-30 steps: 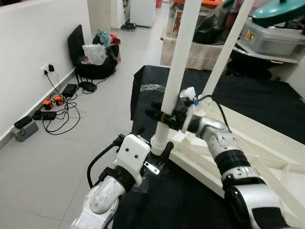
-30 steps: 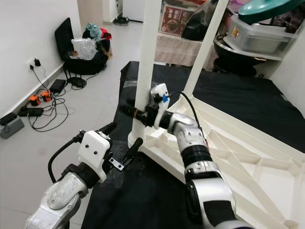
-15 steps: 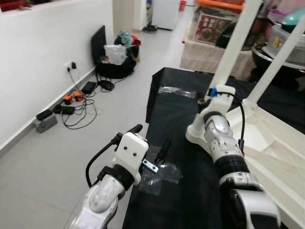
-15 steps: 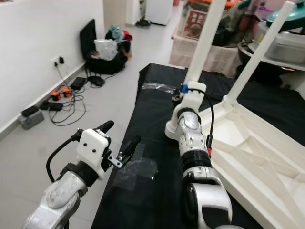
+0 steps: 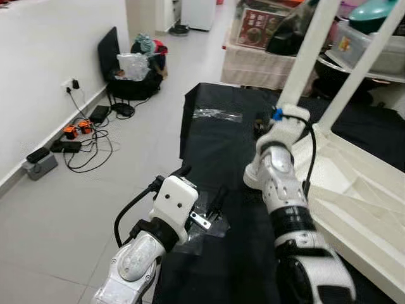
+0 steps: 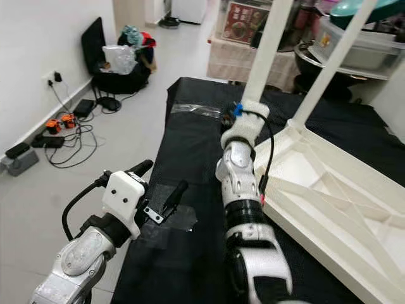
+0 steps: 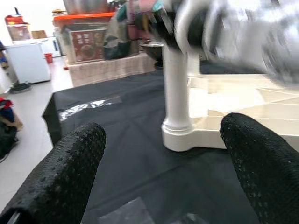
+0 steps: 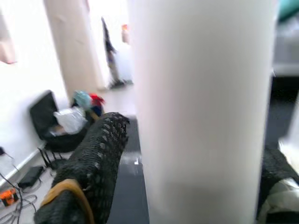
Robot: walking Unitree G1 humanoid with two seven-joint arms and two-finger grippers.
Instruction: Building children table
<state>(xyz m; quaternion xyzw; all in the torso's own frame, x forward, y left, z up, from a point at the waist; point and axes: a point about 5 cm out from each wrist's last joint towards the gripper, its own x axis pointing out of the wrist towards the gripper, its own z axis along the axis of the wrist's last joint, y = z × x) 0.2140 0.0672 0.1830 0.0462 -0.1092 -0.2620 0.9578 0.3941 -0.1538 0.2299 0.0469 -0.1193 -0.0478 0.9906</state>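
Black mesh fingers (image 8: 91,163) of my right pincer (image 8: 187,177) sit either side of the round white plastic table leg (image 8: 203,107), which stands between them close against the wrist camera; I read the pincer as clamped on that leg, though the far finger is mostly hidden. From the head views, the right arm reaches forward to the leg just above its base socket. That leg (image 6: 264,54) rises upright from the near corner of the white ribbed children's table top (image 5: 354,209), which lies upside down on the black-covered worktop (image 5: 215,139). A second white leg (image 5: 361,66) stands at a corner further beyond the right pincer.

My left pincer (image 5: 201,202) hangs nearer to me, over the worktop's edge, its two fingers spread apart and holding nothing, above a crumpled clear plastic sheet (image 6: 166,218). Well off to its left, on the grey tiled floor (image 5: 63,215), lie tangled black cables and chargers (image 5: 79,136) by the white wall.
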